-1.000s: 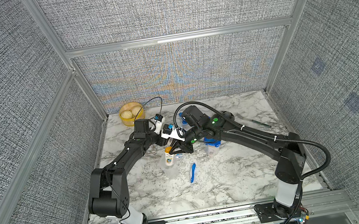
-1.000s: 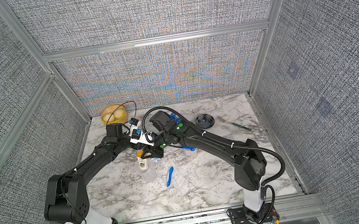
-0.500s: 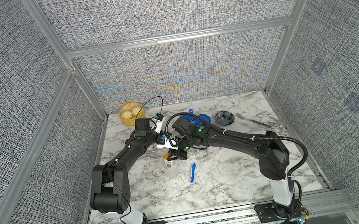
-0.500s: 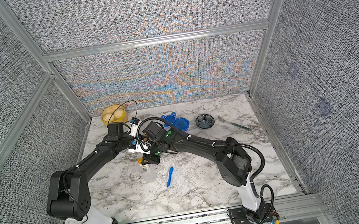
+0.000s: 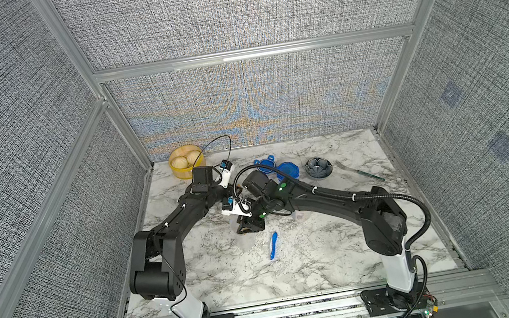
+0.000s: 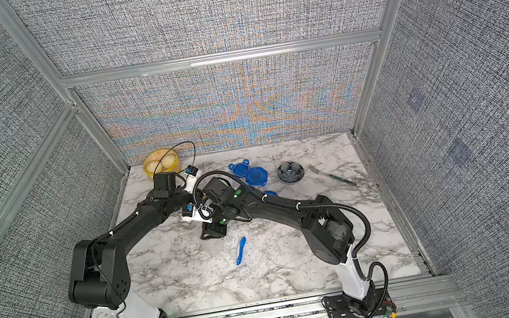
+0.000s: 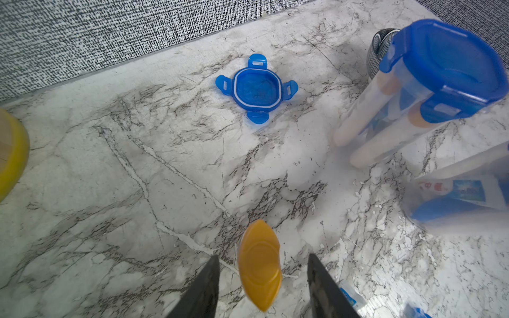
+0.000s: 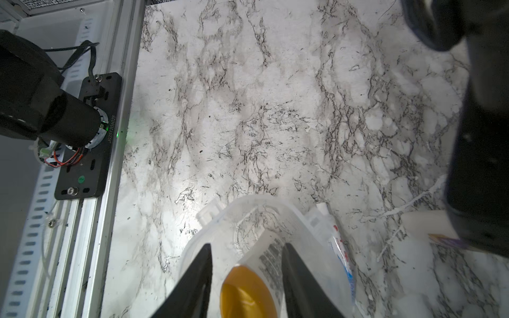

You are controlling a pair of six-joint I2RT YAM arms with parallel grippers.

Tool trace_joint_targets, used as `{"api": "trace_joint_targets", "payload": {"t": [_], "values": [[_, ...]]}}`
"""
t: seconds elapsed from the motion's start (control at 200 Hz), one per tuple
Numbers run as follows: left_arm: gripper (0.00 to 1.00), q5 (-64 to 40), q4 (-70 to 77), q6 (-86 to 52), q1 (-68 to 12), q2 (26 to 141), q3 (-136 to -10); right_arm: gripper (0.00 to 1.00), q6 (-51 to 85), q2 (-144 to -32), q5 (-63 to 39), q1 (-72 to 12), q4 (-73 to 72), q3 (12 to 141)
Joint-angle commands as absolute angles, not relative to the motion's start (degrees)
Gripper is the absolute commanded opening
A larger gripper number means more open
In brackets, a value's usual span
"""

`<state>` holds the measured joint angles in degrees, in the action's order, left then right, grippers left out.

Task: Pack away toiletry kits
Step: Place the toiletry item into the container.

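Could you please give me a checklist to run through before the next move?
1. Bottle in the open cup: ok, leaning inside.
2. Right fingers loose around it: ok, gap on one side.
3. Left fingers astride an orange cap: ok, gaps both sides.
4. Toothpaste tube inside that cup: cannot tell.
5. Toothbrush packed: not ok, lying on the table.
6. Loose lid unobstructed: ok.
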<state>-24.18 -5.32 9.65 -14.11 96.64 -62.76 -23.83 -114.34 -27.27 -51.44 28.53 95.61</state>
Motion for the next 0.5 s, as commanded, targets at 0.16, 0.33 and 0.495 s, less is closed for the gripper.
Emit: {"api": "trace_joint_targets", "payload": {"t": [0.16, 0.33, 0.495], "values": [[0.51, -25.53, -9.32, 10.38, -14.09, 96.30, -63.53, 0.50, -24.39, -112.32, -27.77, -51.42, 28.82, 95.45], [0.49, -25.05, -11.55, 10.93, -14.06, 95.97, -63.73, 0.51, -23.10, -109.42, -28.33, -50.69, 28.49, 94.78], [0.41, -23.91, -11.13, 10.76, -14.14, 96.78, -64.28, 0.51, -19.12, -103.19, -30.18, -48.51, 23.47, 90.39]]}}
